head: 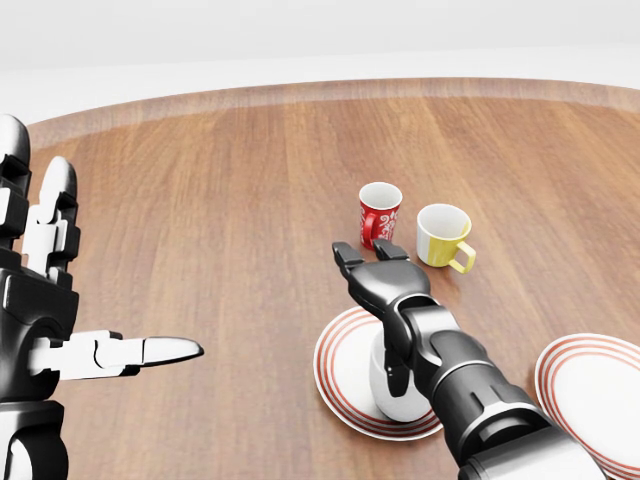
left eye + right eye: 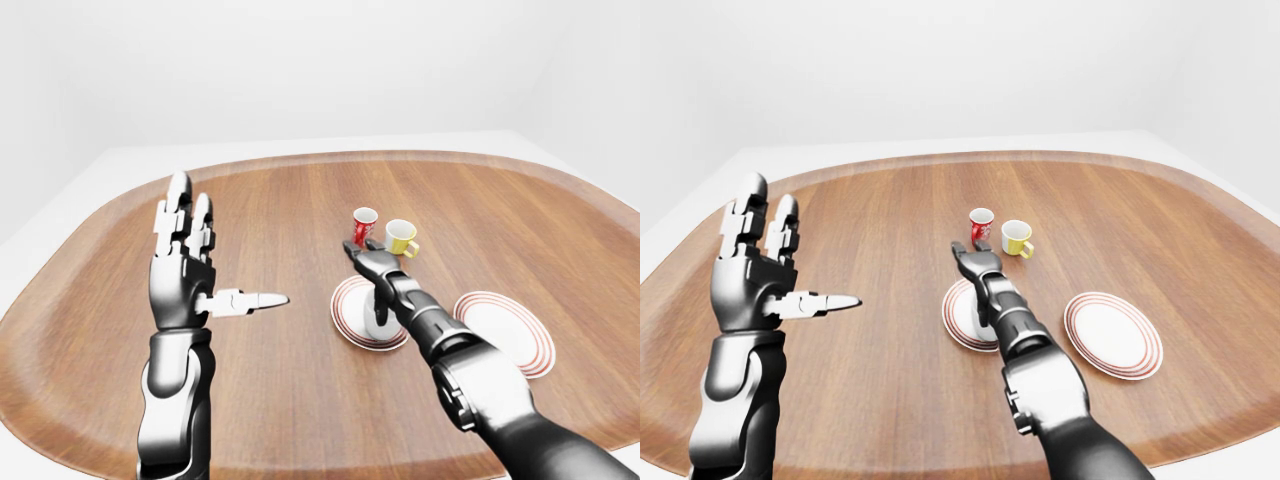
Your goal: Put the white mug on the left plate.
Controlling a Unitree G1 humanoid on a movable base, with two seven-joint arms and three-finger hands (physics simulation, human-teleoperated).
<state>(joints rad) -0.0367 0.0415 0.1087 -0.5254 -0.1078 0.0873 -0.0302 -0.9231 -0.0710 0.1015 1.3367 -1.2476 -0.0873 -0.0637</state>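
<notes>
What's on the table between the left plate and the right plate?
Only the right forearm crosses above that stretch in the head view; between left plate and right plate shows bare wood.

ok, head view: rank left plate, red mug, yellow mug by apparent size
1. Red-ringed white left plate, clearly largest.
2. Yellow-and-white mug and red patterned mug look about alike; the red one stands slightly farther off, so no ranking.
</notes>
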